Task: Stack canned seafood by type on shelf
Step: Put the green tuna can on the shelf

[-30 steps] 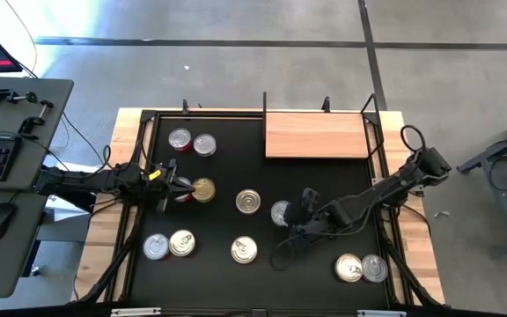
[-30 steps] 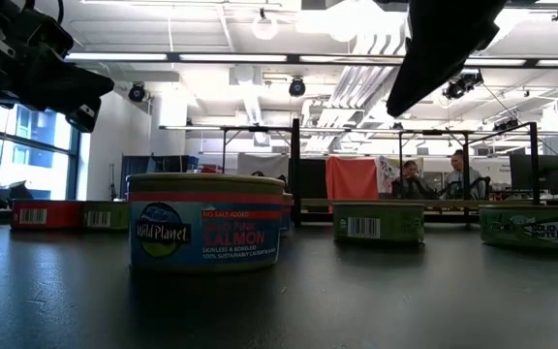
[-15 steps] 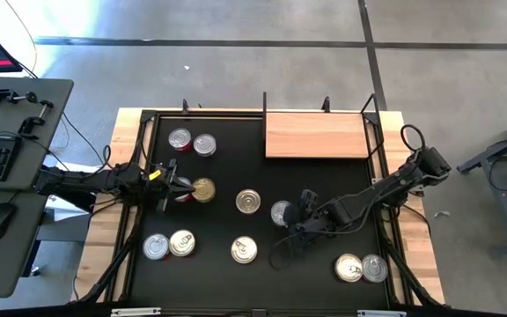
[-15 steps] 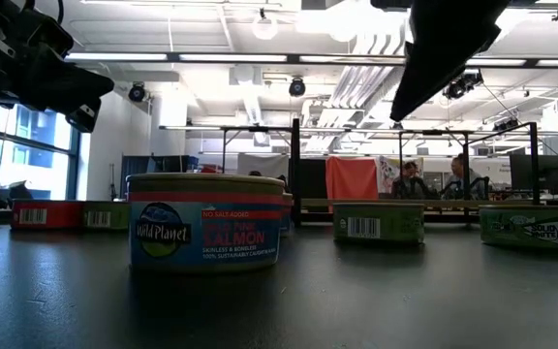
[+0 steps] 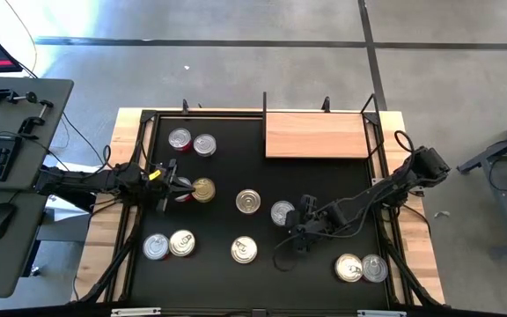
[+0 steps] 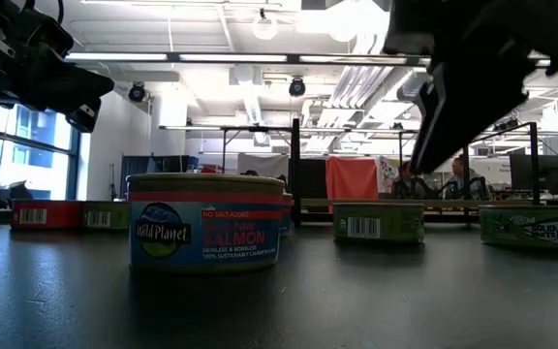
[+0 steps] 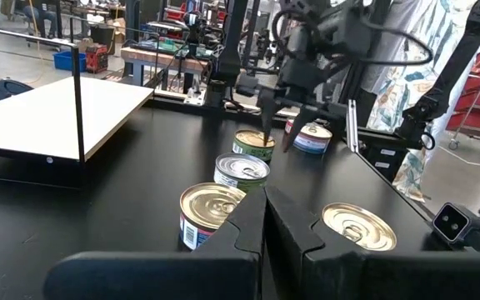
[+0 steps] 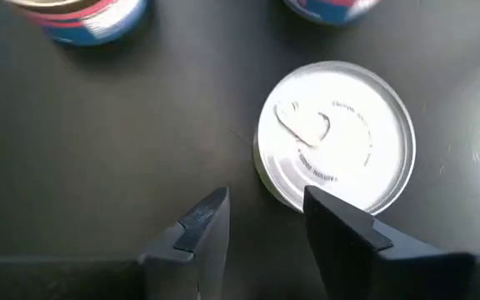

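Now the right gripper (image 8: 261, 221), its fingers partly open and holding nothing, hovers just beside a silver-lidded can (image 8: 336, 133) on the black mat (image 5: 324, 176), so it should centre over this can, descend straight, and close evenly before carrying it to the empty wooden shelf (image 5: 317, 135).

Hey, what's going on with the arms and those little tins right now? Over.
Right tool open, empty, above silver-lidded tin. Left tool shut, empty, beside gold-lidded tin. Shelf holds no tins. Nothing blocking.
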Motion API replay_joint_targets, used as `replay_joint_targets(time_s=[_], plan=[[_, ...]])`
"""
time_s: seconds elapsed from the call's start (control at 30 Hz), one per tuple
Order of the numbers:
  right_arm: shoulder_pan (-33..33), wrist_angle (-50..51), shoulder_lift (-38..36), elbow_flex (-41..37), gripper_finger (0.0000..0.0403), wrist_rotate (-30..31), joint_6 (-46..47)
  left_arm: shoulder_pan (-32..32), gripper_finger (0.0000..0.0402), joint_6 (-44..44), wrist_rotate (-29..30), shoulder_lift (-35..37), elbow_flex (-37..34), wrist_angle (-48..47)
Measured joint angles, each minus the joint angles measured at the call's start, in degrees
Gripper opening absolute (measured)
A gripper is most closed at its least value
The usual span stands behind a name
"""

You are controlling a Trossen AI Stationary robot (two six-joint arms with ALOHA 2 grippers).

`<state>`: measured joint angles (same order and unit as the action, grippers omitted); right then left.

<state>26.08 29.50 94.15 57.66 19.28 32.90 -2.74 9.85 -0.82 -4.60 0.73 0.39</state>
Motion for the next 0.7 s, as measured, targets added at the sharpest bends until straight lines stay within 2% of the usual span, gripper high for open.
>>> replay_joint_targets(time_s=[0.1,0.3,0.7], plan=[[-0.74,-5.73,0.0,-2.42,0.0146,-0.23,2.41,0.0,0.0001,0.0,0.0,0.0,0.0,0.0],[-0.5,-15.54,0.0,-6.93,0.0146,0.36,-15.32,0.01,0.0001,0.0,0.0,-0.01,0.0,0.01],[-0.56,-15.96,0.01,-8.12,0.0146,0.24,-30.43,0.0,0.0001,0.0,0.0,0.0,0.0,-0.01]])
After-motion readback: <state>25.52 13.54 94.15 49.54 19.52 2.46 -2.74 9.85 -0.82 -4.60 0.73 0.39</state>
